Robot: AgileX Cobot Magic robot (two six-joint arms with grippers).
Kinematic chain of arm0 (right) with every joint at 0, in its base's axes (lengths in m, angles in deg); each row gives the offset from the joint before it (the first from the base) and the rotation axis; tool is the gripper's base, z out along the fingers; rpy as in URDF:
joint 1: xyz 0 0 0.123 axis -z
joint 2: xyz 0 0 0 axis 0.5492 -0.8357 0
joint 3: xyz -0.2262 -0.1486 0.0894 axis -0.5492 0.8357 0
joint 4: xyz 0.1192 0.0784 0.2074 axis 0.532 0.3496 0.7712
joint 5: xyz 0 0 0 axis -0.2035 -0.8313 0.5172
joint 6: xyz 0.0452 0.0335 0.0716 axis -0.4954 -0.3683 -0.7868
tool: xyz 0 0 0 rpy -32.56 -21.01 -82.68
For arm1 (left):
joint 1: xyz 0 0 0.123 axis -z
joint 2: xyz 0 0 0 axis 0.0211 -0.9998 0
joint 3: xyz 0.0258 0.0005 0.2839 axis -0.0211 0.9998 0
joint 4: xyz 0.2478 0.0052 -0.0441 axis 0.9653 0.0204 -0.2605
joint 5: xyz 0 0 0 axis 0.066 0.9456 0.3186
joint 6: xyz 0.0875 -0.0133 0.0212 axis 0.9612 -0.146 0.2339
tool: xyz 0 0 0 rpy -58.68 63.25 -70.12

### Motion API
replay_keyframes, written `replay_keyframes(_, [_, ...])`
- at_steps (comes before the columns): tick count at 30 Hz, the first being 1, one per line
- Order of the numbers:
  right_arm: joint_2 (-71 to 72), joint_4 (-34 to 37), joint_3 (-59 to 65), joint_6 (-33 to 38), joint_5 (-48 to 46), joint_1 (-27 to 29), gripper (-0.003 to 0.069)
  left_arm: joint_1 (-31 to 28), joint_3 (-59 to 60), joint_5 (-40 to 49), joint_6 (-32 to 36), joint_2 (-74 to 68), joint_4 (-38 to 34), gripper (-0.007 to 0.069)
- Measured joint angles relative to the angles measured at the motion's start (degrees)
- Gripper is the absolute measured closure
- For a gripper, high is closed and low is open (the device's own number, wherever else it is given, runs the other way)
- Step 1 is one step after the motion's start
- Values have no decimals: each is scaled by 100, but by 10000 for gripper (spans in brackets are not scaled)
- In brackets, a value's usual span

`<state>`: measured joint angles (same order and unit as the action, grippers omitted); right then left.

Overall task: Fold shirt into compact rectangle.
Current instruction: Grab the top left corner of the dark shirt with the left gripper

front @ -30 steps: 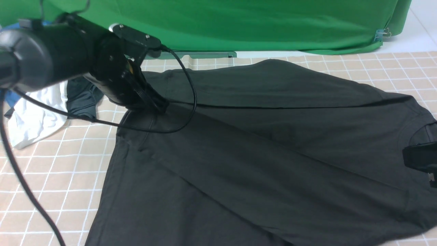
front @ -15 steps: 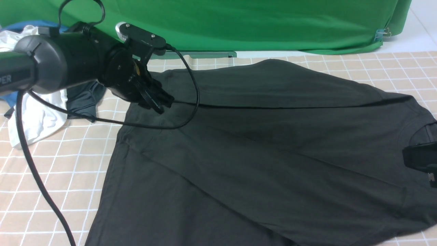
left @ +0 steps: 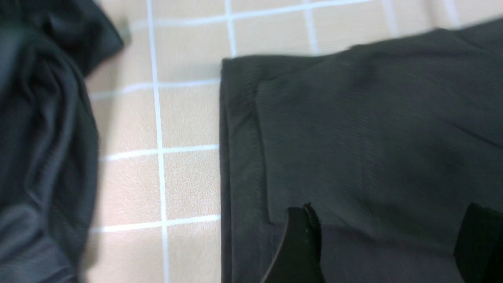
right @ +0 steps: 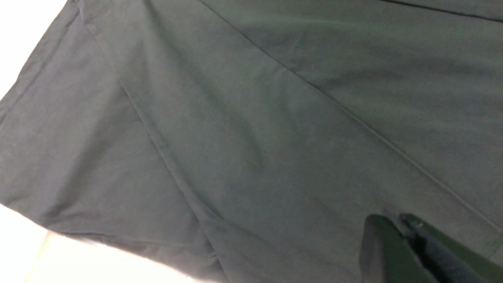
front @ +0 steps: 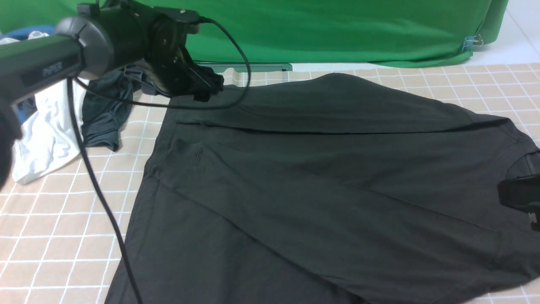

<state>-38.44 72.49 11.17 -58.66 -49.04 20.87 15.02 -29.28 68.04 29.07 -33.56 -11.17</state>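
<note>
The black shirt (front: 337,177) lies spread over the checked table, its far side folded over itself along a long crease. My left gripper (front: 206,88) hangs above the shirt's far left corner. In the left wrist view this gripper (left: 389,220) is open, its fingers wide apart over the hemmed corner (left: 251,157) with nothing between them. My right gripper (front: 517,196) sits at the right edge by the collar. In the right wrist view the right gripper (right: 395,218) is shut, with nothing caught at its tips.
A smaller dark grey garment (front: 105,114) and a white cloth (front: 42,131) lie heaped at the far left, close to the shirt's corner. The left arm's cable (front: 97,190) hangs over the table's left side. A green backdrop (front: 316,29) closes off the far edge.
My left gripper has opened, let go of the shirt's left corner and moved toward the far edge. The released cloth now lies flat. The right gripper has stayed put.
</note>
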Motion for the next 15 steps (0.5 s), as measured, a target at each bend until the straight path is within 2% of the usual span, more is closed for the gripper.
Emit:
replay_keyframes(5, [0,0,0,0,11,0,588,-320,-547,221,127,-582,-660,132])
replay_keyframes(15, [0,0,0,0,24,0,588,-353,-694,167,466,-1026,-810,142])
